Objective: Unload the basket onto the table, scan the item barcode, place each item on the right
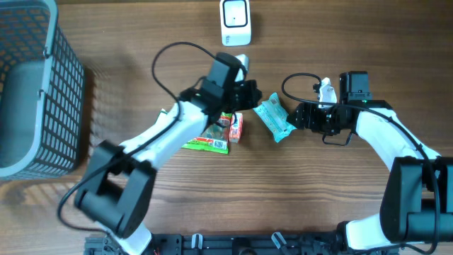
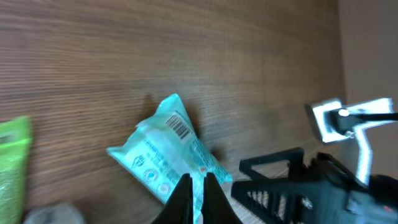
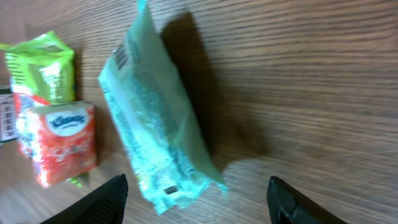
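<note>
A teal packet [image 1: 274, 119] sits at the table's middle, its barcode [image 2: 179, 126] facing up in the left wrist view. My left gripper [image 1: 256, 99] comes in from the packet's upper left, and its fingers [image 2: 198, 186] are shut on nothing, above the packet. One end of the packet [image 3: 155, 118] looks raised and casts a shadow on the wood. My right gripper [image 3: 198, 199] is open, its fingers set wide on either side of the packet's near end without touching it. It stands just right of the packet [image 1: 294, 119]. A white scanner [image 1: 236, 21] stands at the back centre.
A red tissue pack [image 1: 235, 127] and a green packet [image 1: 209, 142] lie just left of the teal one, under the left arm. A grey mesh basket [image 1: 67, 92] fills the far left. Both arms' cables loop over the middle.
</note>
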Controlling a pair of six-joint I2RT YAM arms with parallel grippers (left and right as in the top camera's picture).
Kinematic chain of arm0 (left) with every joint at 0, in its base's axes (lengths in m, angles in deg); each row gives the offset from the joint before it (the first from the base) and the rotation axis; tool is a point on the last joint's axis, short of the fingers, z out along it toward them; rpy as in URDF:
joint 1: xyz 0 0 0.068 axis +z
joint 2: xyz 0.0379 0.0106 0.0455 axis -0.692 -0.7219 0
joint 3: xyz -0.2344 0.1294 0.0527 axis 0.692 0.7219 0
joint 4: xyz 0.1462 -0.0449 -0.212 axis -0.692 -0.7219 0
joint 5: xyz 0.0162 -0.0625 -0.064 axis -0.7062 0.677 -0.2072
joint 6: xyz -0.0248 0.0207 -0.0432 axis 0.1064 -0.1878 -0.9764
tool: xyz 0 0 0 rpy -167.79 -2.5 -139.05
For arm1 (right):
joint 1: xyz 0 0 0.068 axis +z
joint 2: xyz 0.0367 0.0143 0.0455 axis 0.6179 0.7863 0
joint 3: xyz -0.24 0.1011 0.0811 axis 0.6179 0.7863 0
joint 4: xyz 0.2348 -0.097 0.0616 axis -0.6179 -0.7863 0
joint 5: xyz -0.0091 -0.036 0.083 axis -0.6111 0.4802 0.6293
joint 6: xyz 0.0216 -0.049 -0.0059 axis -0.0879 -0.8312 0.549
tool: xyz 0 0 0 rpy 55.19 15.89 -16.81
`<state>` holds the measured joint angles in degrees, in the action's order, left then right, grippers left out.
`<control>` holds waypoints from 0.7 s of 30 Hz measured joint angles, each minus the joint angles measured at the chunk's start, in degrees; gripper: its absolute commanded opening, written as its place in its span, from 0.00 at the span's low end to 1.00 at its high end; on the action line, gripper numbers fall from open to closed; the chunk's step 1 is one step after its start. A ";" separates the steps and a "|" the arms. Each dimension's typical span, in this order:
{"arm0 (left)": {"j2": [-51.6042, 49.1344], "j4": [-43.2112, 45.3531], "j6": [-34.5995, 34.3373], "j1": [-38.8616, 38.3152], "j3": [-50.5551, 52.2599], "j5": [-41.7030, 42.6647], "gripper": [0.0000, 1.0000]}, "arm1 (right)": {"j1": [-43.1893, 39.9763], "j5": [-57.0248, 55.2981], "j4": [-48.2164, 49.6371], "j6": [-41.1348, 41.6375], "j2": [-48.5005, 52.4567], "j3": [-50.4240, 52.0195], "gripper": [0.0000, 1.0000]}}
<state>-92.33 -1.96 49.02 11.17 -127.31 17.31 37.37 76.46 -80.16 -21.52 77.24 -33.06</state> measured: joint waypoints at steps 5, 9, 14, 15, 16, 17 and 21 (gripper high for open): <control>-5.92 4.35 -0.83 -2.05 0.00 0.04 0.04 | 0.00 2.14 -0.26 0.52 0.00 0.44 0.68; -8.57 6.05 -0.90 -3.06 0.00 0.00 0.04 | 0.00 2.82 1.36 0.79 0.00 2.64 0.68; -10.38 6.58 -0.90 -3.39 0.00 -1.40 0.04 | 0.00 3.32 8.33 2.62 0.00 8.11 0.66; -10.73 6.64 -0.87 -3.39 0.00 -1.70 0.04 | 0.00 3.87 9.68 3.19 0.00 9.03 0.66; -11.06 6.71 -0.90 -3.39 0.00 -2.05 0.04 | 0.00 4.15 10.97 3.76 -0.24 9.66 0.66; -11.47 6.80 -0.87 -3.39 0.00 -2.64 0.04 | 0.00 4.35 11.78 4.17 -0.33 10.03 0.65; -12.37 8.00 -0.90 -3.39 0.00 -3.45 0.04 | 0.00 5.05 15.28 6.14 -0.46 11.39 0.63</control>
<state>-104.70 6.04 48.13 7.78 -127.31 13.86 37.37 81.50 -64.89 -15.37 76.78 -21.67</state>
